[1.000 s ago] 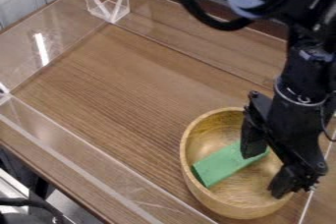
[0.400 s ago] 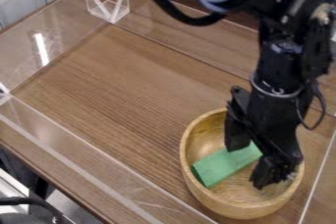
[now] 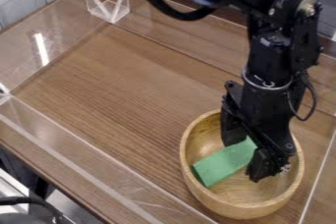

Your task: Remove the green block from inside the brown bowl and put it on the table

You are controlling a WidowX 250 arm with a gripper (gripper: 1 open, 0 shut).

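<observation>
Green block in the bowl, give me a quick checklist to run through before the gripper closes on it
1. Green block lies inside the brown bowl: ok.
2. Gripper open: ok.
3. Gripper points down into the bowl, over the block's far end: ok.
4. Fingers straddle the block: cannot tell, the arm hides that end.
5. Bare table beside the bowl for setting the block down: ok.

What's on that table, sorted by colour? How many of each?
Green: 1, the green block
Tan wood: 1, the brown bowl that holds it
Clear: 1, a small acrylic stand at the far corner
Black: 1, the gripper, open over the block
Total: 4
</observation>
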